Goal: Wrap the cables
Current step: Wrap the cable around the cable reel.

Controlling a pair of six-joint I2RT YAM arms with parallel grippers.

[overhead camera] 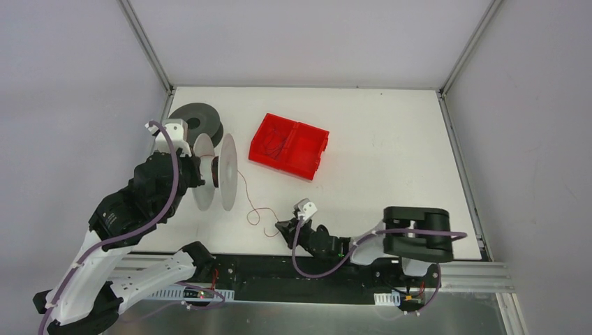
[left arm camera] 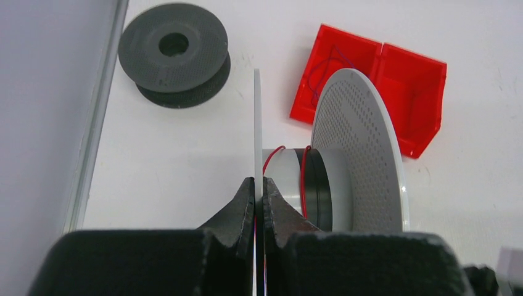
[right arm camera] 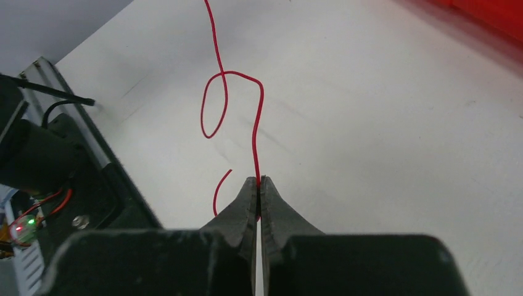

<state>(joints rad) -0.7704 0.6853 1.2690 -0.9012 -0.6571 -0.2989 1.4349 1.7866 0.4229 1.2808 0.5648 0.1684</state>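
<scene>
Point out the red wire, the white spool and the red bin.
red wire [right arm camera: 255, 139]: right wrist view, stretch beside its loop.
white spool [left arm camera: 358, 154]: left wrist view, perforated flange.
red bin [overhead camera: 307, 144]: top external view, right compartment's floor.

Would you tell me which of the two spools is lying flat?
The dark grey spool; the white spool is held on edge by the left gripper.

Red cable [right arm camera: 255, 145] stretch out of sight inside right claw [right arm camera: 259, 180]

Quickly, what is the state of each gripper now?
Left gripper: closed on the thin flange of the white spool.
Right gripper: closed on the red cable.
</scene>
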